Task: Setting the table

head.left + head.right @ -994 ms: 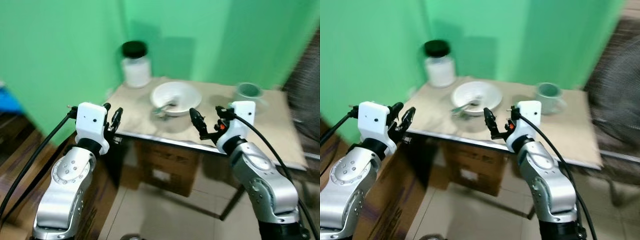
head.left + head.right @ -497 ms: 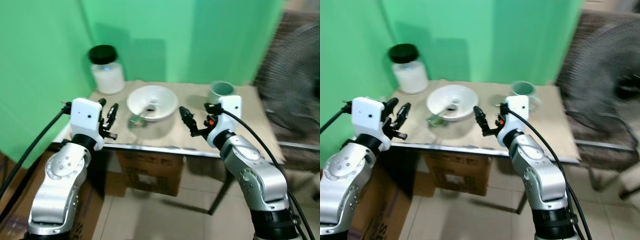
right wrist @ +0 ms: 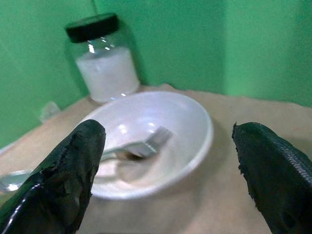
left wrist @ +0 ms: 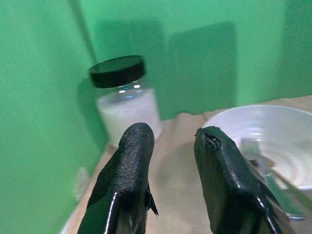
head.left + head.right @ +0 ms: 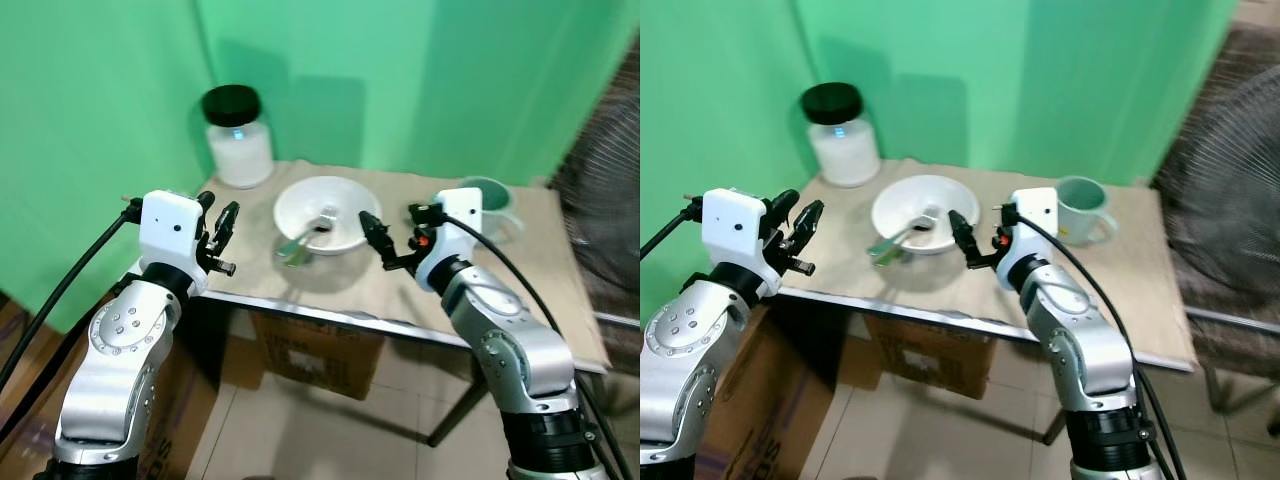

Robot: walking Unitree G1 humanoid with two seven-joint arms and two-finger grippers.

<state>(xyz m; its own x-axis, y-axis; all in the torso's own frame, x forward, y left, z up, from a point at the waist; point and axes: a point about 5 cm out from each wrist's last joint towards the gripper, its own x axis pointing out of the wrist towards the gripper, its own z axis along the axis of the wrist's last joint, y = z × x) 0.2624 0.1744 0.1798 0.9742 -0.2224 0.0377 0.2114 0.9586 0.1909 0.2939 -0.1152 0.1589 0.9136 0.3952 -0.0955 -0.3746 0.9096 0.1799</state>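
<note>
I see the bowl [image 5: 322, 213] mid-table [image 5: 400, 295], fork [image 5: 303, 240] inside, jar [image 5: 238, 136] and mug [image 5: 488, 203] near the wall. My right gripper [image 5: 385, 240] hovers spread before the bowl; left gripper [image 5: 222, 228], slightly parted, hovers above the table's left edge.

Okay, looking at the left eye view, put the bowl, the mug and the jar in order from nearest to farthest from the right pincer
1. White bowl: just beyond the right pincer, toward the robot's left.
2. Green mug: to its right, behind the wrist.
3. Black-lidded jar: far left corner, by the wall.
</note>
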